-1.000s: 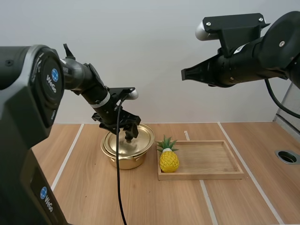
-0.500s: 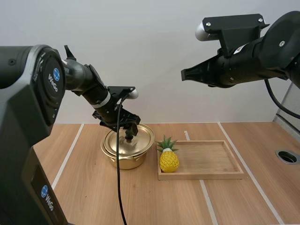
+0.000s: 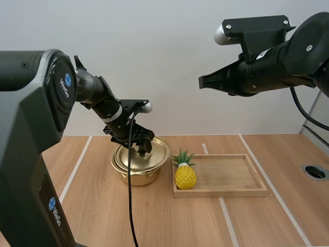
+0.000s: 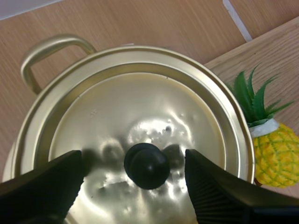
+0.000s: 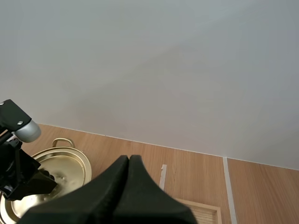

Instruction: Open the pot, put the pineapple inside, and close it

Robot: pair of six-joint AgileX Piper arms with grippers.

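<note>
A gold pot (image 3: 138, 174) stands on the table with its gold lid (image 3: 154, 149) on, topped by a black knob (image 4: 146, 164). My left gripper (image 3: 141, 147) hangs just over the lid, open, its fingers (image 4: 42, 186) standing on either side of the knob without touching it. A yellow pineapple (image 3: 185, 172) with green leaves lies on its side at the left end of the wooden tray (image 3: 231, 191), right of the pot; it also shows beside the pot (image 4: 275, 151). My right gripper (image 3: 201, 82) is held high above the table, shut, its fingers (image 5: 126, 186) lying together as one dark wedge.
The wooden tray holds the pineapple at one end. White tape lines (image 3: 77, 167) cross the table. A round hole (image 3: 314, 171) sits in the table at the far right. Bare tabletop lies in front of the pot and tray.
My left gripper has shifted slightly lower and toward the lid's knob. The right arm, pot and pineapple have not moved.
</note>
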